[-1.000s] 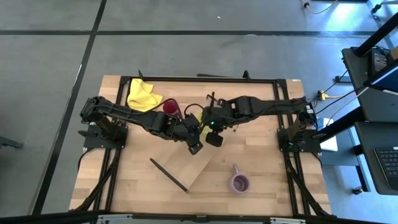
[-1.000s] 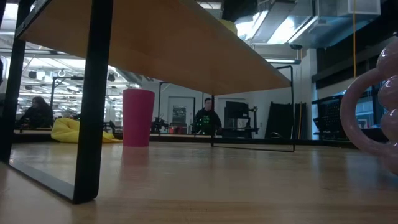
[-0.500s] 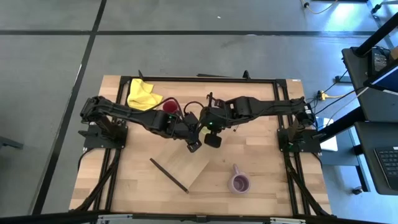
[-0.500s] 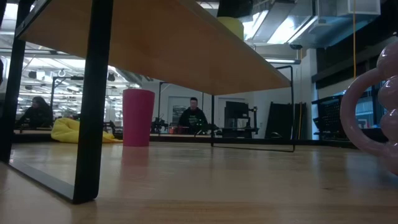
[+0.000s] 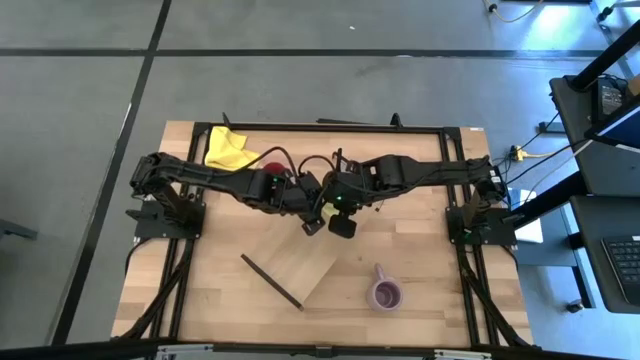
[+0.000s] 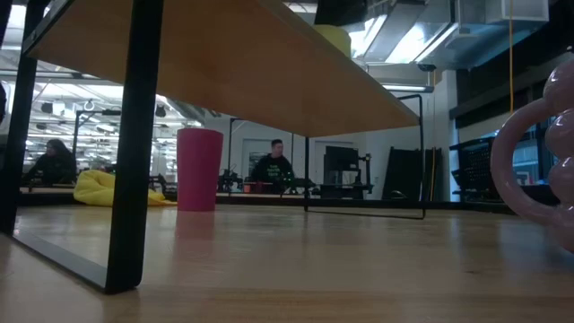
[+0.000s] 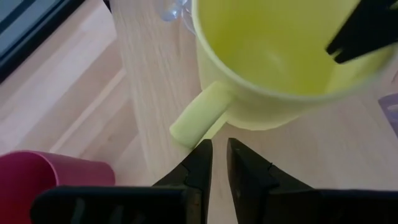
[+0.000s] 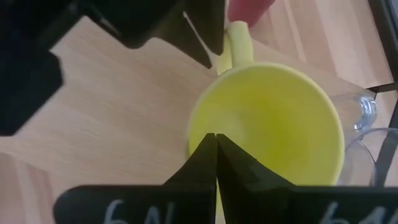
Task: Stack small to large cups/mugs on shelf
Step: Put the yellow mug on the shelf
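The lime-yellow mug (image 8: pixel 267 130) stands upright over the light-wood shelf (image 5: pixel 322 266), which the low view shows from below (image 6: pixel 269 81). In the high view both arms hide the mug. My right gripper (image 5: pixel 343 227) is shut and empty, over the mug. My left gripper (image 7: pixel 217 148) is slightly open, its tips right beside the free end of the mug's handle (image 7: pixel 194 118). The dark red tumbler (image 6: pixel 199 169) stands on the table, behind my left arm. The lilac mug (image 5: pixel 384 293) stands on the table at the near right. My right gripper's closed tips are over the mug's mouth, pointing down. The mug is upright; I cannot tell whether its base rests on the shelf. My left gripper's tips lie against or just short of the handle's end (image 7: pixel 186 130); I cannot tell whether they touch.
A yellow cloth (image 5: pixel 230 150) lies at the far left of the table. A clear glass thing (image 8: pixel 367 112) stands next to the yellow mug. The shelf's dark leg (image 6: pixel 134 144) stands close to the low camera. A person (image 6: pixel 273 166) is in the room behind.
My left gripper has gone a little toward the table's far edge, closer to the yellow mug's handle, and its arm now covers most of the red tumbler in the high view. The yellow mug has shifted slightly on the shelf.
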`<act>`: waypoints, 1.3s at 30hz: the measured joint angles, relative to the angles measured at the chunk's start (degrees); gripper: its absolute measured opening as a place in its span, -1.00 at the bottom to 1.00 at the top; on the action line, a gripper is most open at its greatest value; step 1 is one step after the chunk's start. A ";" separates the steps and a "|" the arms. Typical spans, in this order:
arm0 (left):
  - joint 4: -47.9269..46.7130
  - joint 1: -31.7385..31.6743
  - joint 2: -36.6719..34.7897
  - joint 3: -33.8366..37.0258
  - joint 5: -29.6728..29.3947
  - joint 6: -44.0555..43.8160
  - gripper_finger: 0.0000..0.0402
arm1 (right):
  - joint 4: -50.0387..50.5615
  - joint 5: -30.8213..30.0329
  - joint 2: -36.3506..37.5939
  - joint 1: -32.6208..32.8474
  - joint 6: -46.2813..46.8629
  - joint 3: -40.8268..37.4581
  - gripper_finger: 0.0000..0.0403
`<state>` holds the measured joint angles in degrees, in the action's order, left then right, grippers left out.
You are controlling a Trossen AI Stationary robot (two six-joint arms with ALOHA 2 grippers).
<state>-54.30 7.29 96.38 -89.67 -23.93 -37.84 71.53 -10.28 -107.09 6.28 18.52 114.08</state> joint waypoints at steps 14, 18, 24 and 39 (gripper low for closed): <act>-0.22 -0.94 0.00 -0.07 -1.15 3.58 -0.78 | -0.10 1.62 0.00 0.57 1.09 0.00 -0.99; -0.24 -0.92 -0.02 -0.07 -1.20 4.69 -0.78 | -0.22 2.12 0.00 0.92 1.07 0.00 -0.99; -0.90 -0.54 -0.09 -0.07 -1.36 7.96 -0.78 | -0.50 2.71 0.09 2.08 0.48 0.00 -0.99; -0.03 1.48 -0.35 -0.07 -3.10 11.28 -0.78 | -2.68 -0.17 2.36 2.45 -2.76 0.02 -0.93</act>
<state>-54.33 8.77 96.03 -89.73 -27.03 -26.56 68.84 -10.45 -104.73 8.74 15.76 114.10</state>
